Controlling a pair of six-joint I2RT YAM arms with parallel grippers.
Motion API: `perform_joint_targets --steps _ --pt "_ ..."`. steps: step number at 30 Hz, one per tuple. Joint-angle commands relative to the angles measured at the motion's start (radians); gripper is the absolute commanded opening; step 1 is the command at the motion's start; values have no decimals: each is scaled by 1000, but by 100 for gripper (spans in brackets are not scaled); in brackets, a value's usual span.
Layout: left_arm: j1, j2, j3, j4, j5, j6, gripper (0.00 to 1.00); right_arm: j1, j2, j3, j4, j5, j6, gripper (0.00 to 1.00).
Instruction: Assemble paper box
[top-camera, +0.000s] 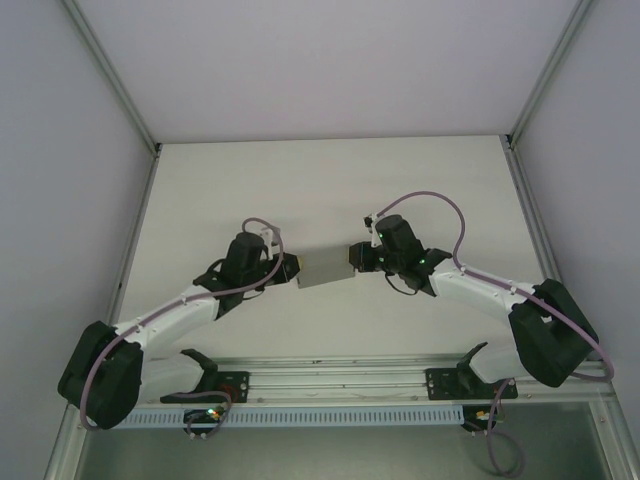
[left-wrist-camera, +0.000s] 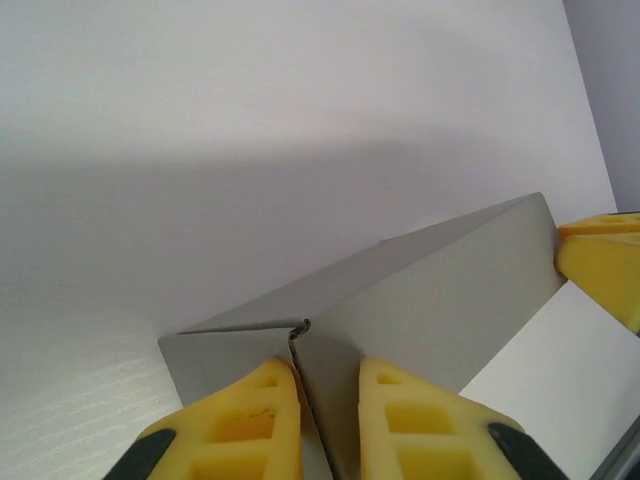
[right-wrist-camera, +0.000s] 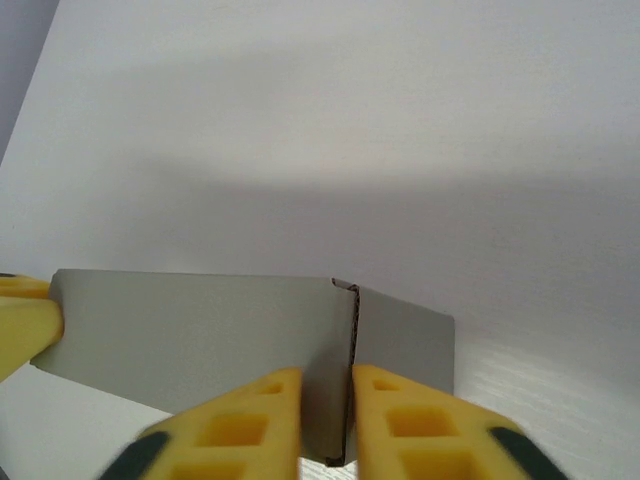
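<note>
The paper box (top-camera: 325, 268) is a grey cardboard piece with folded-up walls, held above the white table between both arms. My left gripper (top-camera: 293, 270) grips its left end. In the left wrist view the yellow fingers (left-wrist-camera: 240, 420) pinch a folded wall edge of the box (left-wrist-camera: 440, 290), with the gripper (left-wrist-camera: 328, 375) shut on it. My right gripper (top-camera: 356, 257) grips the right end. In the right wrist view the gripper (right-wrist-camera: 327, 380) is shut on a wall corner of the box (right-wrist-camera: 190, 325). The opposite gripper's yellow fingertip (left-wrist-camera: 605, 265) (right-wrist-camera: 25, 315) touches the far end in each wrist view.
The white table (top-camera: 300, 190) is enclosed by pale walls with metal frame posts (top-camera: 115, 75) at the back corners. A metal rail (top-camera: 330, 380) with the arm bases runs along the near edge.
</note>
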Motion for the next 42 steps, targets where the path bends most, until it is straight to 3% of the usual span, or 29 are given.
perform_joint_targets --steps 1,4,6,11,13,15,17,18,23,26,30,33,37,42 --pt "-16 44 3 -216 -12 66 22 2 24 15 -185 -9 -30 28" --pt "-20 55 52 -239 -12 88 40 -12 14 84 -223 7 -71 41" --pt "-22 61 79 -250 -12 104 44 -25 14 128 -247 14 -99 51" --pt "-23 71 134 -269 -19 132 56 -45 16 206 -297 -11 -233 62" --pt "-23 68 150 -273 -24 140 58 -46 14 226 -309 -52 -333 68" --pt "-22 68 164 -281 -28 149 68 -48 14 245 -320 -102 -472 75" --pt "-21 62 174 -283 -29 156 70 -49 22 265 -334 -131 -608 95" --pt "-21 56 180 -285 -30 163 75 -51 31 280 -350 -158 -678 100" --pt "-11 11 207 -288 -61 178 87 -51 68 324 -353 -238 -907 100" --pt "-9 -20 220 -296 -67 193 88 -51 92 347 -394 -329 -1104 100" --pt "-2 -74 224 -349 -124 199 100 -38 151 421 -578 -429 -1351 100" --pt "15 -135 208 -425 -214 195 100 -1 209 472 -664 -371 -1458 100" --pt "36 -222 174 -552 -351 171 100 46 294 507 -635 -214 -1516 100" --pt "48 -318 125 -646 -431 131 100 84 416 616 -688 -92 -1566 99"
